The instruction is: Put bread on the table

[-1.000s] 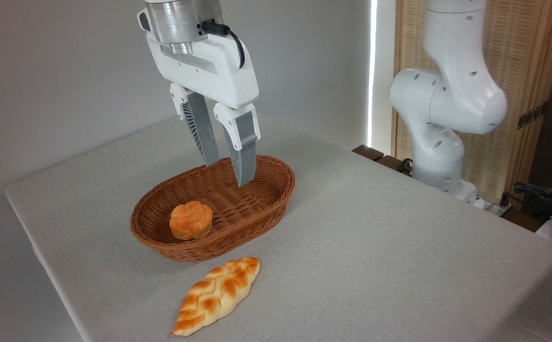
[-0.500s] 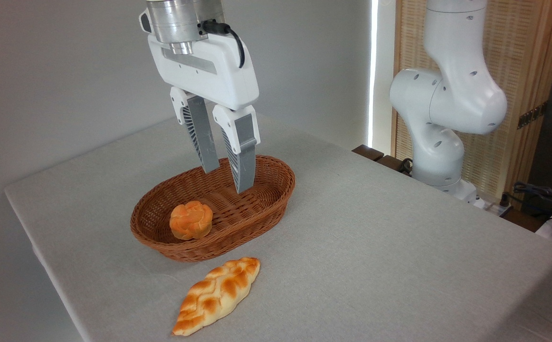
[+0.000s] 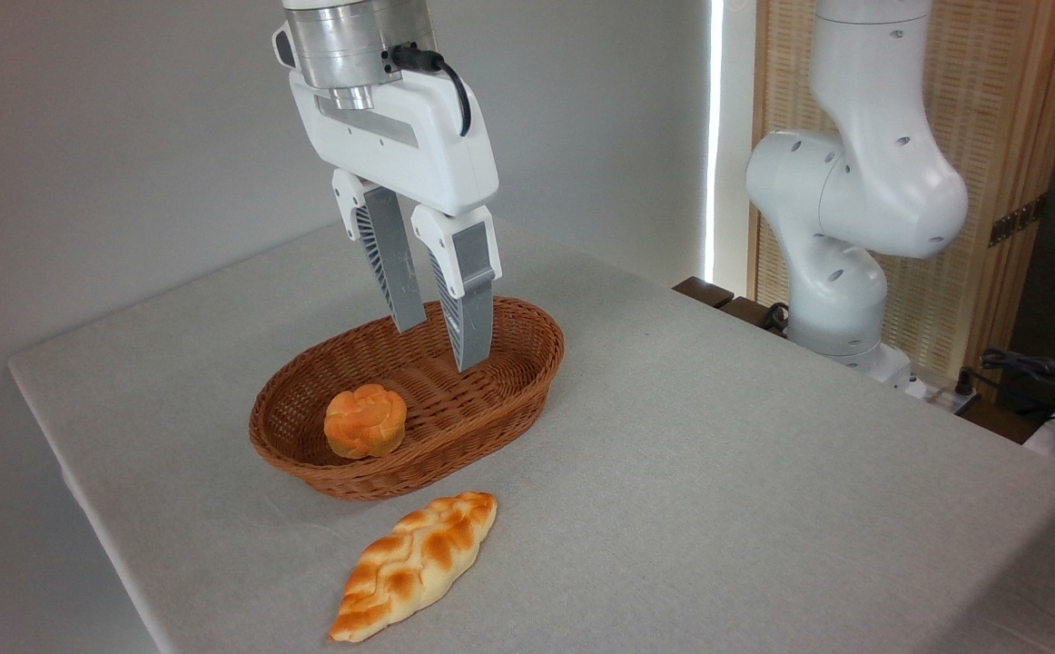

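The long braided loaf of pale, golden-patched bread (image 3: 414, 564) already lies on the grey cloth counter (image 3: 718, 472), at six o'clock of the brown wicker basket (image 3: 500, 400). Fingers (image 3: 471, 309) hang parted, empty, above the basket; only retreat seems left.

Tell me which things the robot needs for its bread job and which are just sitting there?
Needed for the job:
loaf, lying on the cloth in front of the basket
table
gripper, open and empty, above the basket

Just sitting there:
basket
bun, inside the basket
cables at the right edge
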You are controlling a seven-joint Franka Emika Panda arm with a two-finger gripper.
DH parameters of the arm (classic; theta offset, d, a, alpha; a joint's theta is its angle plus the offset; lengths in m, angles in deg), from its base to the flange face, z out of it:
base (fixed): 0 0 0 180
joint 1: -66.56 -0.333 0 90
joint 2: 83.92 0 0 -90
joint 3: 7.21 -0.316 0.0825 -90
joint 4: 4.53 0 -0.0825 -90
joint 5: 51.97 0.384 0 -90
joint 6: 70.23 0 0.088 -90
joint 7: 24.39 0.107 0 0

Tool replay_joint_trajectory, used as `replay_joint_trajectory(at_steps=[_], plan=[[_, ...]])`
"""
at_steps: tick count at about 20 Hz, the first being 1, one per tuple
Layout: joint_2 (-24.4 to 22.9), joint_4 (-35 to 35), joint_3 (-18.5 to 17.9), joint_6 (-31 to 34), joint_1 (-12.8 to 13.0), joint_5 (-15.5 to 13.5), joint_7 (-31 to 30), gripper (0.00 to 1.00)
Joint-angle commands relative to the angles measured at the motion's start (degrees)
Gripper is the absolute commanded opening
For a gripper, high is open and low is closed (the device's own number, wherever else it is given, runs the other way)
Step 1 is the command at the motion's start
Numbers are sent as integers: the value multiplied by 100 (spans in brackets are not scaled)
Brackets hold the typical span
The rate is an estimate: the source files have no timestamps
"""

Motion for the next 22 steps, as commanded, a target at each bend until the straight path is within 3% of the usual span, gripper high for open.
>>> replay_joint_trajectory(at_steps=[1, 13, 16, 22], plan=[[-110, -129, -116, 43, 164, -38, 18, 100], [-110, -138, -177, 52, 164, -73, 1, 100], [-110, -138, -203, 43, 164, -301, -104, 100], [-110, -138, -203, 43, 164, -328, -105, 100]])
